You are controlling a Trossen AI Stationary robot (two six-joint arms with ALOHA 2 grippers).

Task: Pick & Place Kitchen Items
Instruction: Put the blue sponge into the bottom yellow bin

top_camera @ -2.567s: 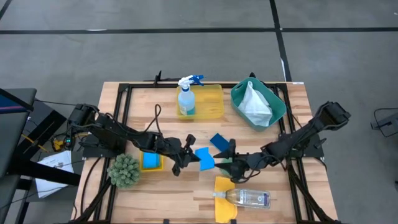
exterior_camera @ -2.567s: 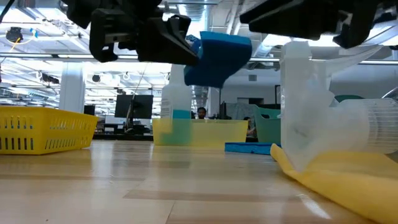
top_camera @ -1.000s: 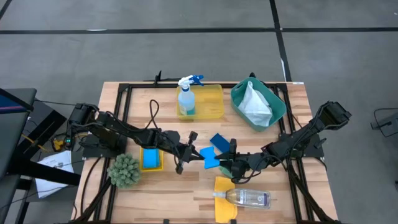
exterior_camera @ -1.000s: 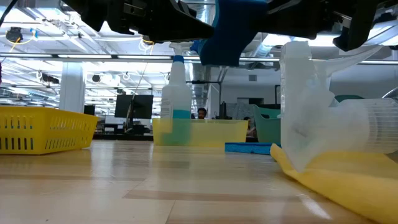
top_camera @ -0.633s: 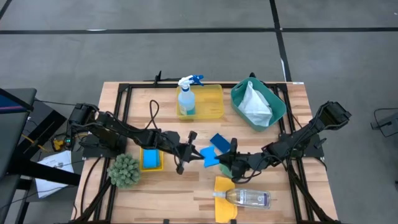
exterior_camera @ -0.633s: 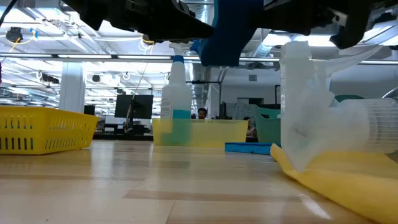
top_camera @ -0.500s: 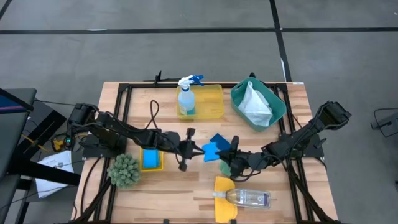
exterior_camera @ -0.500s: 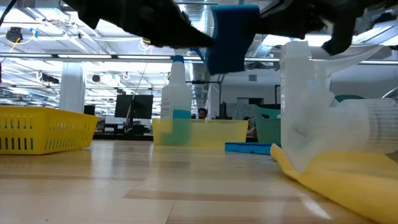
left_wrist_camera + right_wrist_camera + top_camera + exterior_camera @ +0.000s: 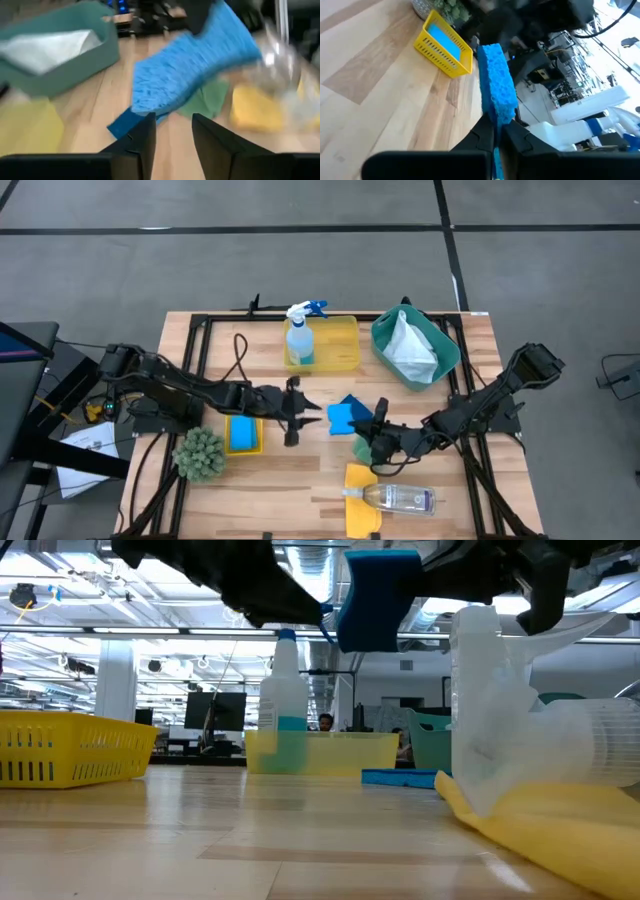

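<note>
A blue sponge [image 9: 341, 419] hangs in the air over the table's middle, with my right gripper [image 9: 364, 426] shut on it. My left gripper [image 9: 311, 413] stands open just to the sponge's left, its fingers [image 9: 145, 137] short of the sponge [image 9: 190, 65] and apart from it. Below, a second blue sponge [image 9: 400, 777] lies flat on the table beside a green cloth [image 9: 206, 100]. A clear bottle [image 9: 400, 499] lies on a yellow cloth [image 9: 360, 480] at the near edge. My right gripper pinches one end of the sponge [image 9: 496, 116] between its two fingers, on its two broad faces. The fingers come about level from the table's right. The sponge stands on edge, upright in the low view [image 9: 375, 600], lifted clear of the table.
A small yellow tray [image 9: 243, 435] with a blue sponge and a spiky green ball [image 9: 199, 453] sit at the near left. At the far edge, a spray bottle [image 9: 299, 336] stands in a yellow tray [image 9: 340, 345], next to a teal bin [image 9: 448, 355] with a white cloth.
My left gripper has opened, let go of the blue sponge, rolled and moved up and toward the table's far side. The sponge has passed to my right gripper, which has turned a little; the sponge has shifted slightly toward the far edge and now stands more upright.
</note>
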